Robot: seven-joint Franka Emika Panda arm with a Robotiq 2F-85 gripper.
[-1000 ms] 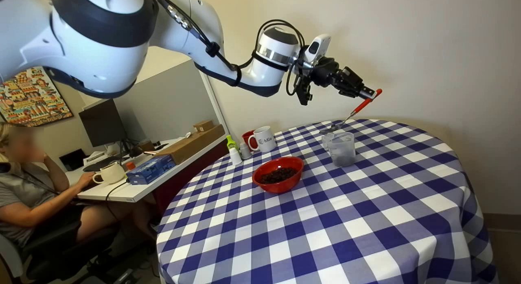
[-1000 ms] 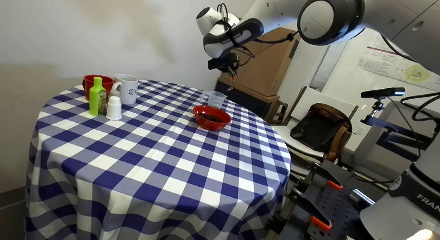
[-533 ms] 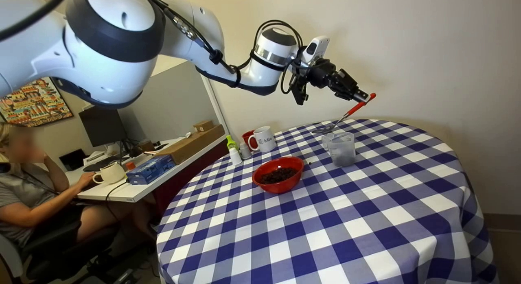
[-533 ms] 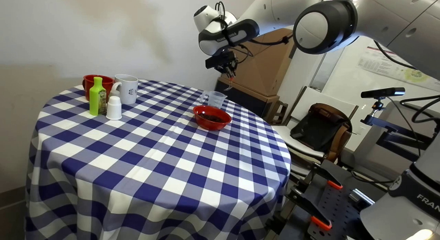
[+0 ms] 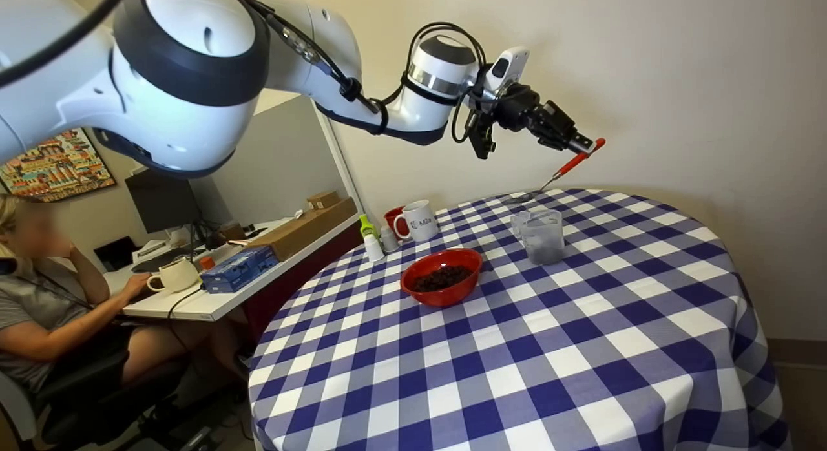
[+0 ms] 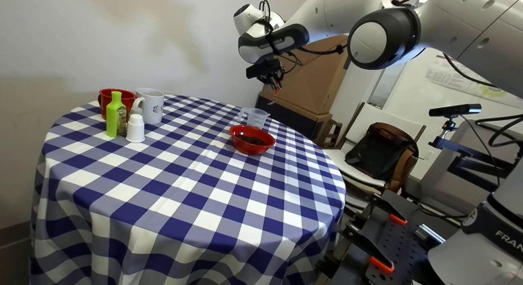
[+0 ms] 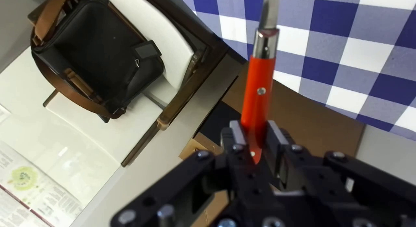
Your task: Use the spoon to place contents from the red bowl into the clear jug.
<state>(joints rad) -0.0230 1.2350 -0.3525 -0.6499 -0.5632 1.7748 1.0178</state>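
My gripper (image 5: 586, 145) is shut on the orange-red handle of the spoon (image 5: 570, 165), high over the table's far side. The wrist view shows the handle (image 7: 256, 90) between the pads; the scoop end is out of that view. In the exterior view the spoon slants down to its silvery scoop, which appears just above and behind the clear jug (image 5: 544, 238); whether it carries anything is too small to tell. The jug stands upright; its contents are unclear. The red bowl (image 5: 446, 300) holds dark brown pieces (image 5: 442, 278) and sits near the jug, also in an exterior view (image 6: 250, 149).
A white mug (image 5: 420, 221), a red mug (image 6: 122, 98), a green bottle (image 6: 115, 117) and a small white shaker (image 6: 135, 130) stand together on the checked tablecloth (image 6: 196, 219). A wall is behind the table. A chair with a black bag (image 7: 107, 51) and cardboard boxes stand beyond the edge.
My gripper and spoon dipped slightly and shifted, then rose back up. The scoop is now a little higher above the jug. A tiny dark speck beside the bowl half a second ago no longer shows.
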